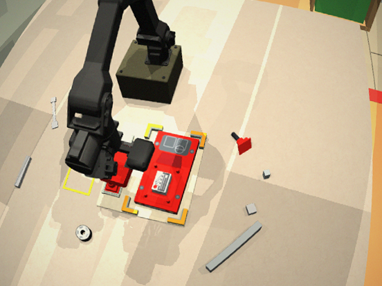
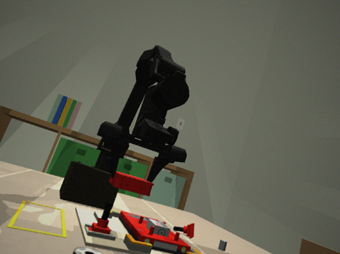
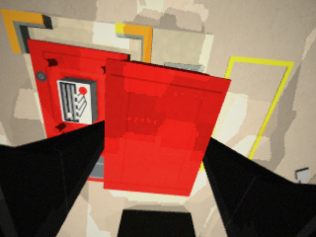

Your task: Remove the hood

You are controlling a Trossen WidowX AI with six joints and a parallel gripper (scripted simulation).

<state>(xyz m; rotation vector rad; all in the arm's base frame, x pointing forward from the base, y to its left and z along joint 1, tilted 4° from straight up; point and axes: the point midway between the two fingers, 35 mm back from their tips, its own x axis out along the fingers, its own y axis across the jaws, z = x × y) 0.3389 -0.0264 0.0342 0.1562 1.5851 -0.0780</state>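
Observation:
My gripper (image 2: 131, 178) (image 3: 156, 133) is shut on the red hood (image 2: 130, 183) (image 3: 163, 128) (image 1: 123, 169), gripping its two long sides. It holds the hood flat in the air, well above the table. The hood hangs over the left edge of the toy car (image 1: 168, 172) (image 2: 151, 233) (image 3: 64, 94), whose open red body lies on a pale board (image 1: 196, 183) with orange and yellow corner marks. The marked area is a yellow outline (image 1: 76, 191) (image 2: 36, 231) (image 3: 259, 60) on the table, left of the board. In the top view the arm covers most of it.
A red stand with a black knob (image 1: 112, 186) (image 2: 101, 226) sits on the board between car and outline. A red block with a black peg (image 1: 244, 145), two small grey cubes (image 1: 266, 173), grey bars (image 1: 234, 245) (image 1: 23, 171), a black ring (image 1: 83, 232) and the arm's base (image 1: 149, 74) lie around.

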